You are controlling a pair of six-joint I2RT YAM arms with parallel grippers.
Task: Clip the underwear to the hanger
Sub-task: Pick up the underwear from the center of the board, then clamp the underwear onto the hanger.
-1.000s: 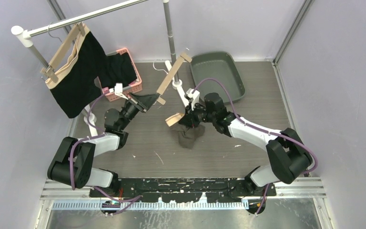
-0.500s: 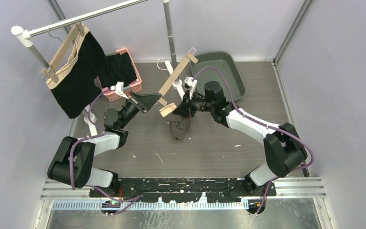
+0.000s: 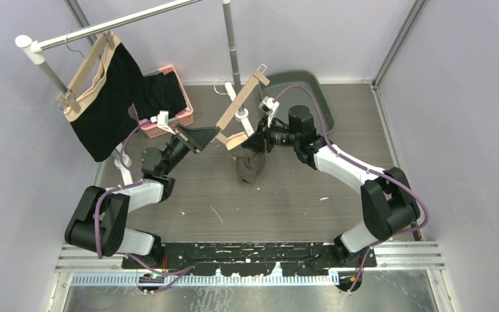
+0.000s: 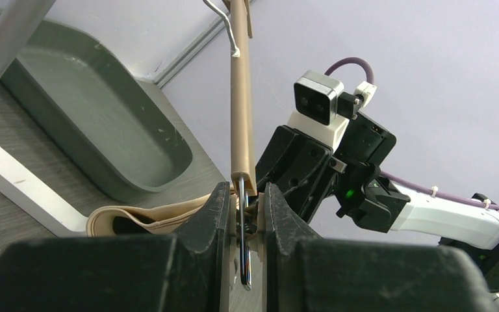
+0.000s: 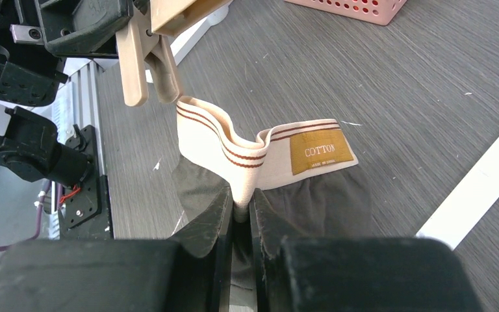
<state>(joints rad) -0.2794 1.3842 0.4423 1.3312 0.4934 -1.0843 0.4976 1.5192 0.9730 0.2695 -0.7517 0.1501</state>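
underwear (image 3: 248, 167) raised toward hanger (image 3: 243, 97) | grey plank tabletop (image 3: 286, 201) | lilac walls (image 3: 312, 39)

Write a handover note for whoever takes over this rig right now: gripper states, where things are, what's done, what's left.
Left gripper: shut on the wooden hanger at its lower end, holding it tilted above the table.
Right gripper: shut on the waistband of the underwear, lifting it to the hanger's clip.
Done: the waistband's edge is at the clip's tip; whether it is pinched there cannot be told.
Left: seat the waistband in this clip, then fix the other side.
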